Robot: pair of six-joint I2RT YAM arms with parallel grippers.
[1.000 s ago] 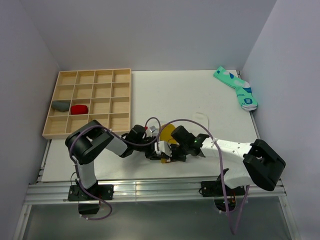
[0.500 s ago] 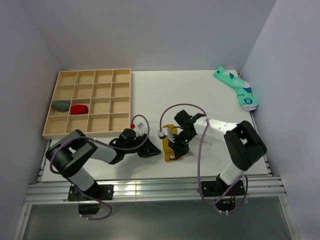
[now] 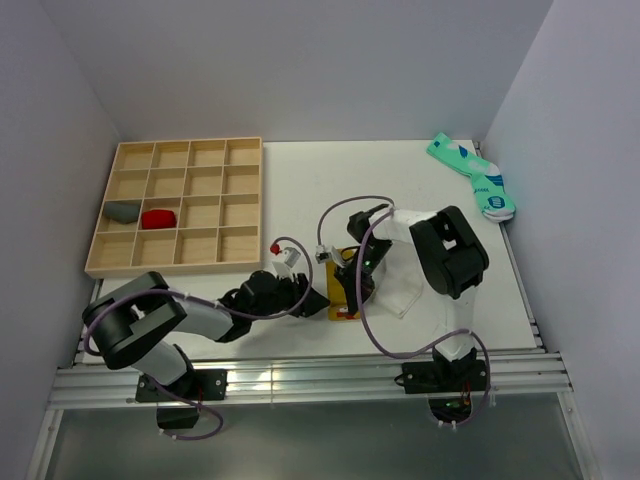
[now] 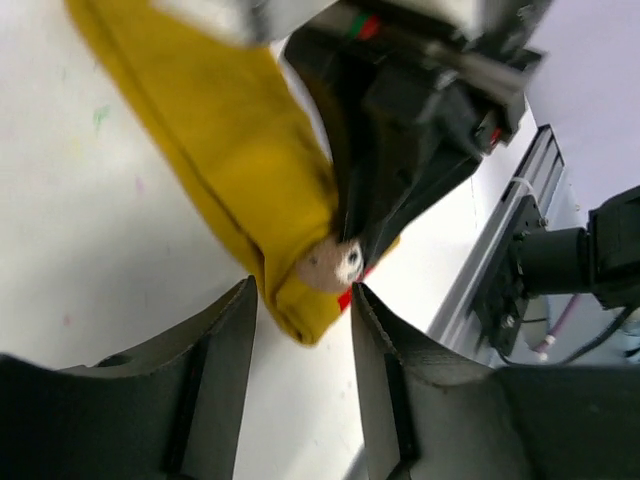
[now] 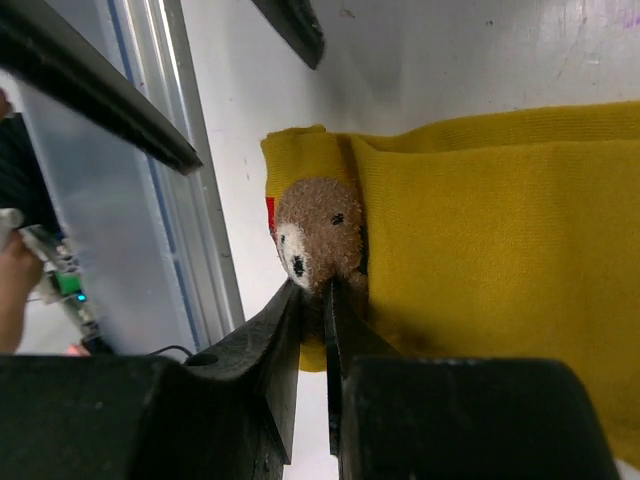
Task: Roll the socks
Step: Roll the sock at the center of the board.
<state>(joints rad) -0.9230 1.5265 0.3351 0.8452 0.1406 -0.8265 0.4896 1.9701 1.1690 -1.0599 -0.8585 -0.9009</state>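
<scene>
With the right gripper (image 5: 322,292) clamped on the yellow sock's (image 5: 480,230) end near the table's (image 3: 330,180) front edge and the left gripper (image 4: 302,296) open just short of it, the first turn needed keeping tight.

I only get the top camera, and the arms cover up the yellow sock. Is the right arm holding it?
Observer: Yes. The right wrist view shows the right gripper pinched shut on the edge of the yellow sock.
Operator: What about the left arm?
Observer: The left gripper is open. Its fingers sit just short of the sock and are not squeezing it.
Operator: Is there anything on the sock that I can't make out?
Observer: Yes, a small brown bear face with a white snout, right above the spot where the right gripper pinches.
</scene>
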